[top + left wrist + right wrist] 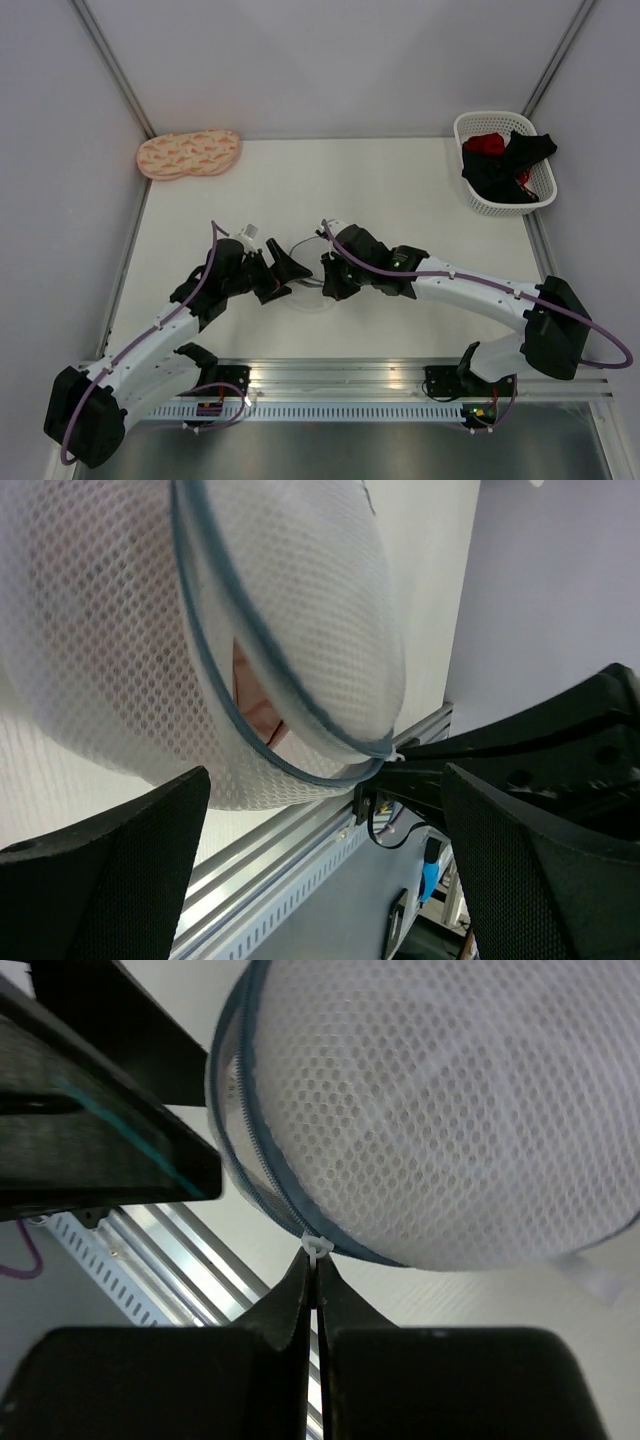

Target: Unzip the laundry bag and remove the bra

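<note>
Round honeycomb-mesh laundry bag (440,1110) between both grippers, table (400,200) centre-front.
Right gripper (316,1260) pinched on white zipper pull (316,1248); left gripper (325,780) spread wide; pink, possibly the bra (255,695), shows through the zipper gap.

Light: bright, even, diffuse, from overhead; the white counter (400,200) reads pale and flat.
Shadows: soft and faint on the counter in the top view.
Focus: laundry bag (450,1110) mesh crisp in the right wrist view.
Exposure: right pincer (312,1265) near-black, detail lost, edges slightly soft.
</note>
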{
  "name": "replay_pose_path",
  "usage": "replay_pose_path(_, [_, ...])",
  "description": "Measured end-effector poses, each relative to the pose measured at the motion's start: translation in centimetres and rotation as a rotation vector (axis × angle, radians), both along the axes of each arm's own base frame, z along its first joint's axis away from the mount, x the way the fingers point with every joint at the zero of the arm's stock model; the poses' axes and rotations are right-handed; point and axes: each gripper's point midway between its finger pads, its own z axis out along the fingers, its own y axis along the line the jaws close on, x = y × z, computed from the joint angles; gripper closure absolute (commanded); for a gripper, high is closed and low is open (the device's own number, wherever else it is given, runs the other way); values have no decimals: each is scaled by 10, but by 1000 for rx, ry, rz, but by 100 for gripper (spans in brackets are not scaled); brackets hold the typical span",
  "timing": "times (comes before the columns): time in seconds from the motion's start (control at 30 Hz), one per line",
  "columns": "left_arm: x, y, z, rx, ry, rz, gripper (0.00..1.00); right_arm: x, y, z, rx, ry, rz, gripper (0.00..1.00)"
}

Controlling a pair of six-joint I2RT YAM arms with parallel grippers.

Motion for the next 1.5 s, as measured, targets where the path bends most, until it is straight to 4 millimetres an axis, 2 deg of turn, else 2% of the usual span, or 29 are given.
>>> replay_pose_path(0.13, [-5,-2,-11,11,51,2,1,-7,11,7,55,21,53,99])
replay_pose_path(0.23, [0,0,-21,37,78,27,2,-11,16,10,81,30,83,99])
replay_pose_path(0.33, [7,0,-29,61,99,52,12,-16,19,12,95,37,111,100])
replay_pose_path(0.37, [10,-1,-31,66,106,55,20,-18,20,12,97,37,119,100])
replay_pose_path(0.43, [17,-5,-31,68,109,58,27,-21,21,11,97,39,132,100])
replay_pose_path(0.47, [20,-7,-29,67,107,56,34,-23,21,11,97,41,138,100])
replay_pose_path(0.53, [26,-11,-25,63,95,59,42,-26,21,9,95,46,152,100])
replay_pose_path(0.57, [29,-12,-23,61,86,62,52,-27,21,8,92,49,156,100])
replay_pose_path(0.63, [33,-13,-20,55,73,69,62,-30,19,5,82,54,161,99])
replay_pose_path(0.67, [34,-13,-20,53,68,71,74,-30,18,3,75,57,163,100])
replay_pose_path(0.77, [35,-12,-20,56,65,83,98,-31,15,1,64,59,164,100])
replay_pose_path(1.17, [34,-12,-22,60,64,88,98,-30,2,-11,-5,63,135,100])
replay_pose_path(1.4, [38,-6,-16,66,31,125,96,-29,-15,-22,-89,68,95,100])
replay_pose_path(1.43, [39,-5,-15,65,25,131,91,-29,-19,-24,-106,67,86,99])
replay_pose_path(1.47, [39,-5,-13,63,19,134,71,-28,-22,-25,-121,66,78,100])
replay_pose_path(1.5, [39,-4,-11,58,14,137,59,-27,-25,-26,-135,62,71,100])
